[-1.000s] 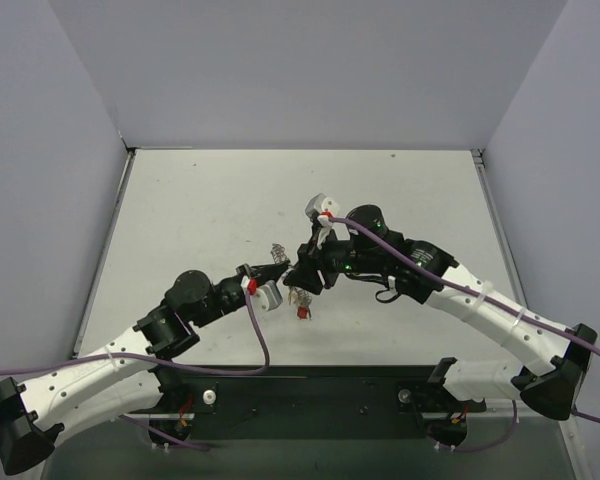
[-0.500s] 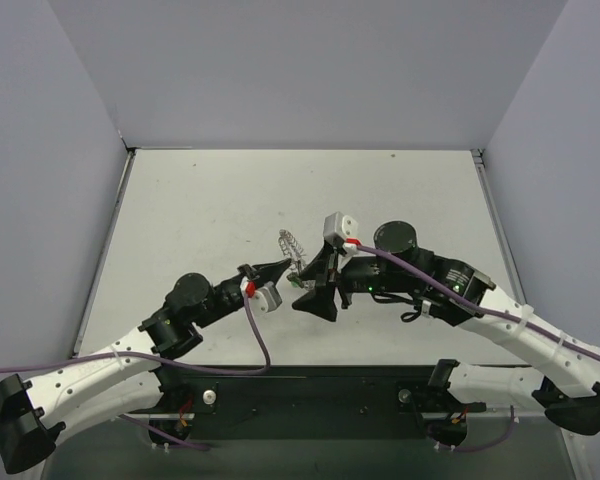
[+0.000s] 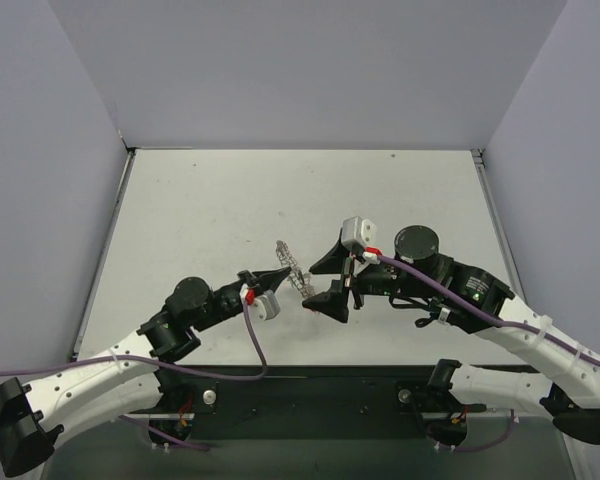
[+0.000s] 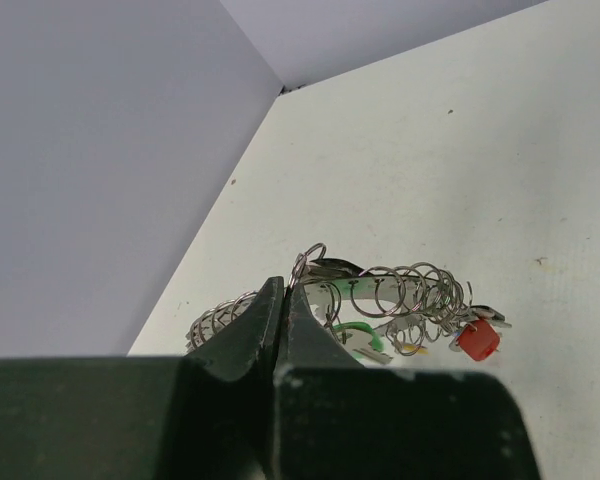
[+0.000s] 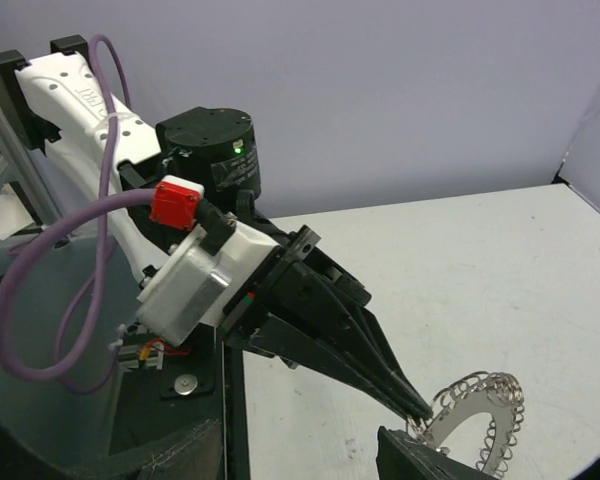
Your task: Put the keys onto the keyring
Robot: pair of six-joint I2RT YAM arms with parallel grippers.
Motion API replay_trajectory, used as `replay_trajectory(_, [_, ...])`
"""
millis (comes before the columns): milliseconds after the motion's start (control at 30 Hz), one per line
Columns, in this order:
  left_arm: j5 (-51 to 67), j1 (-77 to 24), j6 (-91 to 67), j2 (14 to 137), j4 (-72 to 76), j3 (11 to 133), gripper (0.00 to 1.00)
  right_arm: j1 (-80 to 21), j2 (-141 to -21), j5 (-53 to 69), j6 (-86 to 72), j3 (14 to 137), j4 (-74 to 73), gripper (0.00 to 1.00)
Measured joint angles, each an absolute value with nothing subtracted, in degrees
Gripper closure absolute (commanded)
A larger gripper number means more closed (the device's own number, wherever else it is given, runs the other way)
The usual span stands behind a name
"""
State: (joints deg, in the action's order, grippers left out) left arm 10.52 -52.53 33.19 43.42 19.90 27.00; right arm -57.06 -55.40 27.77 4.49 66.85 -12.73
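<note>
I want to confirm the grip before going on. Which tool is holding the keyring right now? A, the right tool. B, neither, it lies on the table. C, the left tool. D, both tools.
C: the left tool is pinched shut on the keyring, while the right tool stands open next to it.

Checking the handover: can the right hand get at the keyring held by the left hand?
Probably yes: the right hand is open just beside the keyring, and the left hand pinches only one edge, leaving the rest free.
</note>
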Motion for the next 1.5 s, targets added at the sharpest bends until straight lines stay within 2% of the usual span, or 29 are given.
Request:
replay_trajectory(100, [11.53,-52.53,33.5,42.65,20.34,25.93,1.0,-56.01,-55.4,26.92,4.93,66.02,-12.71,0.4])
replay_trajectory(333, [12.58,-52.51,33.63,42.11,20.38,25.41,1.0,-53.49,-55.83,27.29,6.15,64.16,-12.58,0.53])
replay_trajectory(533, [13.23,-52.51,33.45,41.67,20.38,25.41,1.0,-53.08,-59.4,29.58,7.79,62.87,-11.53,0.54])
replay_trajectory(700, [13.78,-52.51,33.45,41.06,20.36,25.41,1.0,-51.03,-60.77,33.23,9.58,59.99,-9.96,0.49])
replay_trajectory(967, [16.08,-52.51,33.43,39.99,20.36,25.41,1.0,-43.79,-59.77,43.13,10.02,55.05,-4.84,0.55])
replay_trajectory(1167, [18.31,-52.51,33.43,39.77,20.38,25.41,1.0,-43.75,-59.72,47.66,10.13,55.05,-2.28,0.6])
replay_trajectory(1500, [18.72,-52.51,33.43,39.48,20.38,25.39,1.0,-43.75,-59.7,48.21,9.67,55.05,-0.38,0.65])
